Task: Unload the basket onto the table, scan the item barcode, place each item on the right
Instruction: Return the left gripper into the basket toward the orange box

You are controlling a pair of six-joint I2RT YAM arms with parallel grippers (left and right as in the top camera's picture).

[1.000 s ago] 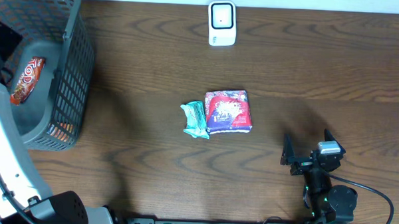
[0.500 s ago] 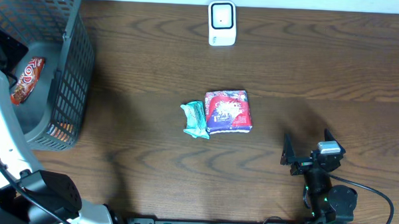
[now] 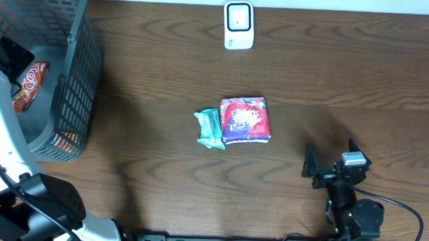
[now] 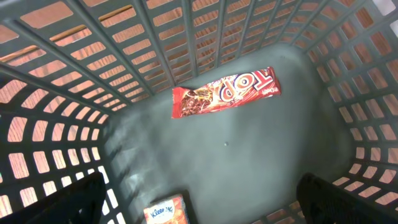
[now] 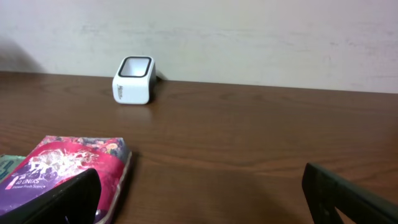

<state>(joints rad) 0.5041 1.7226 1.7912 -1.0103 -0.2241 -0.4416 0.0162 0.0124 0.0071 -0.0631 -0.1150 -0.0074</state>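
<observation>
The white barcode scanner [image 3: 238,25] stands at the table's far edge, also in the right wrist view [image 5: 133,80]. A red and purple packet [image 3: 246,120] lies mid-table beside a small green packet [image 3: 210,128]. My left gripper [image 4: 202,200] hangs open inside the grey basket [image 3: 77,73], above its floor. A red "TOP" bar [image 4: 225,92] lies ahead of it, and an orange tissue pack [image 4: 166,212] lies just below between the fingers, untouched. My right gripper [image 5: 202,199] rests open near the table's front right, with the red packet [image 5: 62,163] ahead to its left.
The basket's mesh walls [image 4: 186,37] enclose the left gripper on all sides. My white left arm [image 3: 2,149] reaches over the basket's near rim. The right arm's base [image 3: 358,215] sits at the front edge with a black cable looping off it.
The left arm's lower links have shifted at the front left while its gripper stays in the basket. The right arm and the table items have not moved.
</observation>
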